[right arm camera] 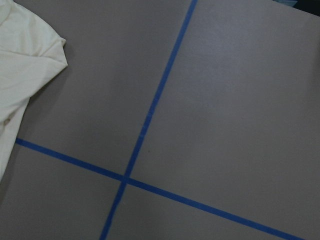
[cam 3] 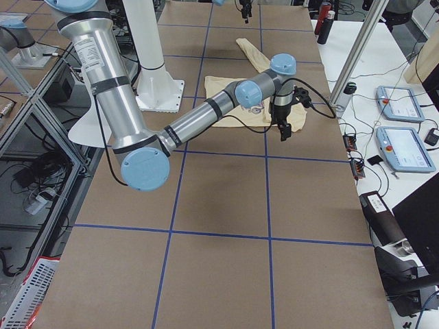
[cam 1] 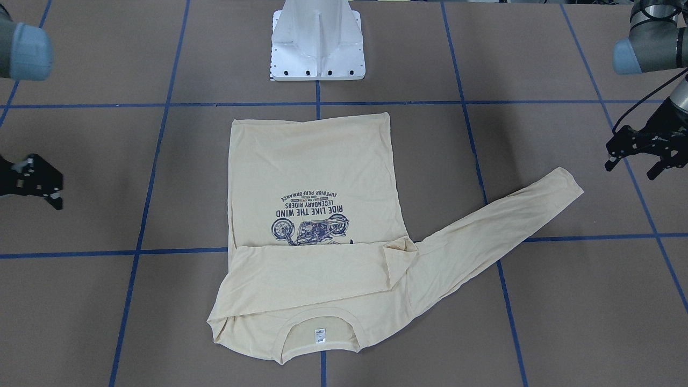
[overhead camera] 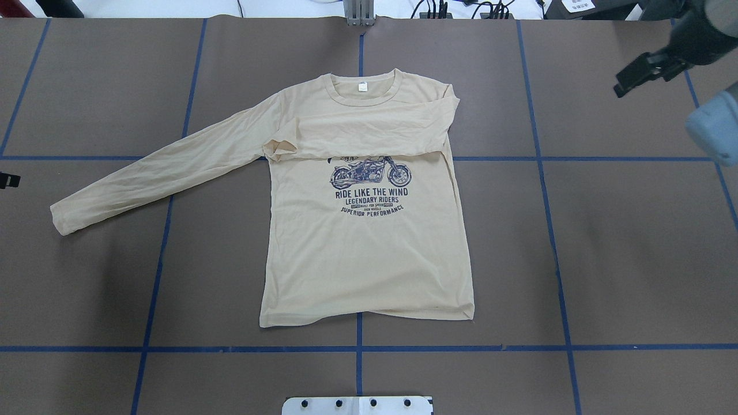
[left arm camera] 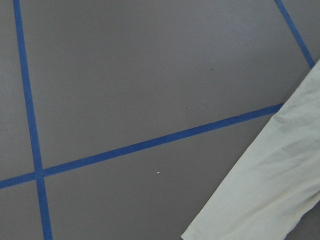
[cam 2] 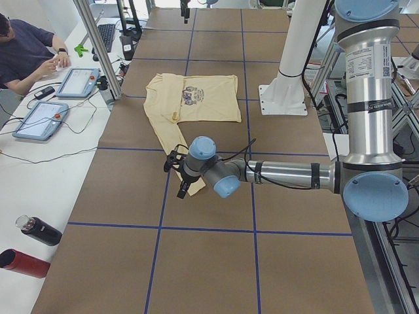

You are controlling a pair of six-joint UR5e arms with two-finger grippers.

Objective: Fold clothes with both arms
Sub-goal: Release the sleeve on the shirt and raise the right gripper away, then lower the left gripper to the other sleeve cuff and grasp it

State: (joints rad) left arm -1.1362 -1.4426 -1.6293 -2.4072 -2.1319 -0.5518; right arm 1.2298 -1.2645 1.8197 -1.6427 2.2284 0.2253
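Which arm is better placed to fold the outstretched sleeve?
Left. The cuff of that sleeve lies close to the left gripper; the right gripper hangs beyond the shirt, on its already folded side.

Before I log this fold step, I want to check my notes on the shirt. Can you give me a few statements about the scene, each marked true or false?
The shirt lies print side up. True.
Both sleeves are folded across the chest. False: only the folded sleeve crosses it. The outstretched sleeve reaches toward the robot's left.
The folded sleeve hides the top of the motorcycle print. True.
The left pincer grips the cuff. False: it is apart from the cuff and holds nothing.
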